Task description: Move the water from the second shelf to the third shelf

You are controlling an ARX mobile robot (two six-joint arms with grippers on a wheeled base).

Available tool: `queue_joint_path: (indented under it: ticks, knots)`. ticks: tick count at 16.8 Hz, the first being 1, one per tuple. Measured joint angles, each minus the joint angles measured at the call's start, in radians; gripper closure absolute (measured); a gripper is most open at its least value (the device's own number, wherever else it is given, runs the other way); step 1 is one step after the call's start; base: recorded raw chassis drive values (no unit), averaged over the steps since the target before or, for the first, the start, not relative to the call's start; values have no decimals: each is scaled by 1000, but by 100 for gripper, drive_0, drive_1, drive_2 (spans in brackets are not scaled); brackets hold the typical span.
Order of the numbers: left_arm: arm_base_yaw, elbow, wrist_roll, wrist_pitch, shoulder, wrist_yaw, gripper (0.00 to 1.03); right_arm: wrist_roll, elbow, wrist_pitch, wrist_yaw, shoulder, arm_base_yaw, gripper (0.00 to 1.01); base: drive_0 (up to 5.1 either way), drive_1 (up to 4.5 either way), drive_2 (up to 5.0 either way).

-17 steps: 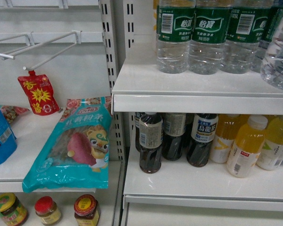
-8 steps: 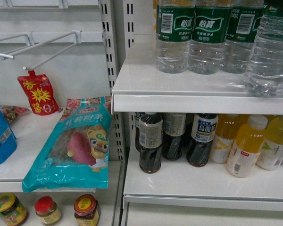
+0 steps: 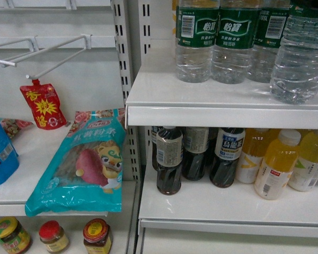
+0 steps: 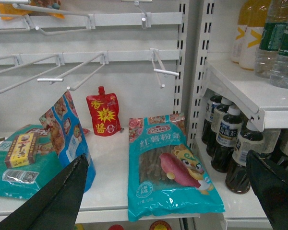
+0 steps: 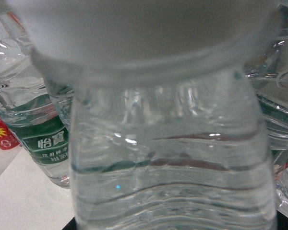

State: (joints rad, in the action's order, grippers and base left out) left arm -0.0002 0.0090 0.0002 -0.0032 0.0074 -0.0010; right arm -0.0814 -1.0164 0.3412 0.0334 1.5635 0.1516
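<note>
A clear ribbed water bottle stands out at the right of the upper white shelf, its base at or just above the surface near the front edge. It fills the right wrist view, with my right gripper shut on it; only dark finger corners show at the bottom. Other green-labelled water bottles stand in a row behind it. My right gripper is out of the head view. In the left wrist view my left gripper hangs open, nothing between its fingers, in front of the snack shelf.
On the shelf below stand dark drink bottles and yellow bottles. To the left lie a teal snack bag and a red pouch, under wire hooks. Jars sit lowest.
The held water bottle has come in from the right edge, moving left and deeper over the upper shelf. Everything else stays put.
</note>
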Motion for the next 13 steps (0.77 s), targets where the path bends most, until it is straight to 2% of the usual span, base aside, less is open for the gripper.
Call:
queue_joint_path:
  ticks: [8,11,13]
  knots:
    - [0,0,0,0,0,0,5,5,6,1,-4,0,7,57,-457,234,234]
    - [0,0,0,0,0,0,5,12,6,1,-4,0,7,20,-457,234,234]
    - [0,0,0,0,0,0,5,14,7,5,-3,0,7,1,-457,234,234]
